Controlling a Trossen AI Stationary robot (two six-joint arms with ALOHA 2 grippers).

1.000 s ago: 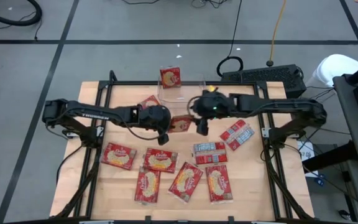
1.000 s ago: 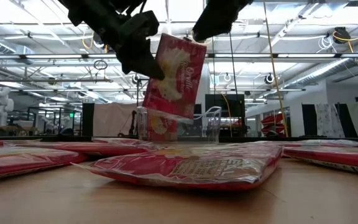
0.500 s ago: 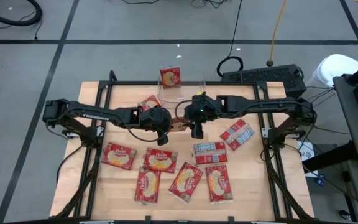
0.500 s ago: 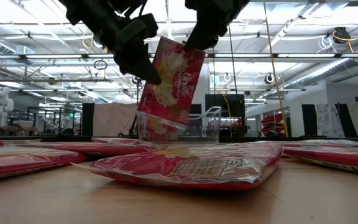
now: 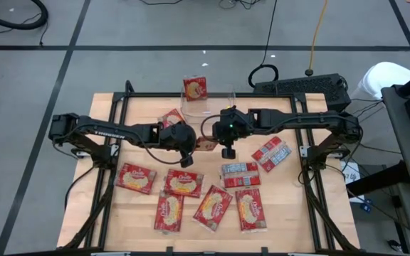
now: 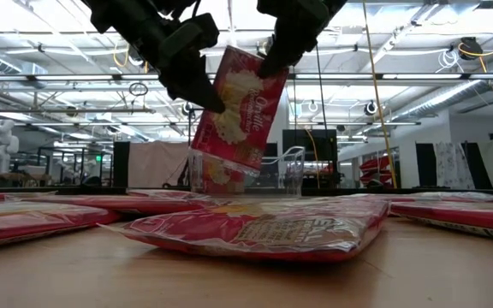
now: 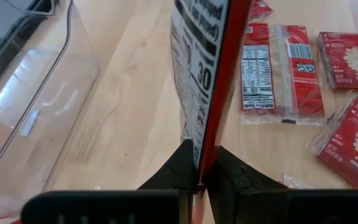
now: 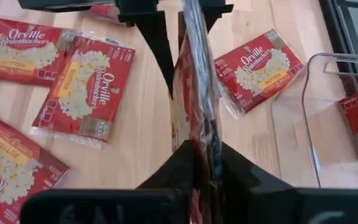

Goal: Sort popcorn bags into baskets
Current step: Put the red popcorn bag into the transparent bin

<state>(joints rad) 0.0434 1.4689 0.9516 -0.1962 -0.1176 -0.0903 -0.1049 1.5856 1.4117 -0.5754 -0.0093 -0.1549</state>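
One red popcorn bag [image 6: 238, 111] hangs tilted in the air over the table's middle, between my two grippers. My left gripper [image 5: 187, 147] is shut on its left side and my right gripper [image 5: 226, 148] on its upper right corner. The clear basket [image 5: 216, 107] stands at the table's far edge with one bag [image 5: 195, 87] upright in it. Several more bags [image 5: 185, 183] lie flat on the near half of the table, two of them [image 5: 240, 173] printed backs up. My left gripper pinches the bag's left edge [image 6: 215, 96] between its two fingers, coming slanting down from the table's left. In the left wrist view the bag [image 7: 199, 155] stands edge-on out of the fingers. The bag is clear of the table. My right gripper pinches the bag's upper right corner [image 6: 268, 67] between its two fingers, slanting down from the table's right. The right wrist view shows the bag [image 8: 199, 134] edge-on between the fingers, with my left gripper's fingers [image 8: 160, 43] on its far end.
One bag [image 5: 171, 117] lies left of the basket and another [image 5: 271, 153] to the right, under my right arm. A black frame [image 5: 155, 96] runs along the table's far edge. Bare wood shows between the held bag and the basket.
My right gripper has come down and toward the table's left onto the held bag and has shut on its upper right corner. The bag has stayed in the air on my left gripper.
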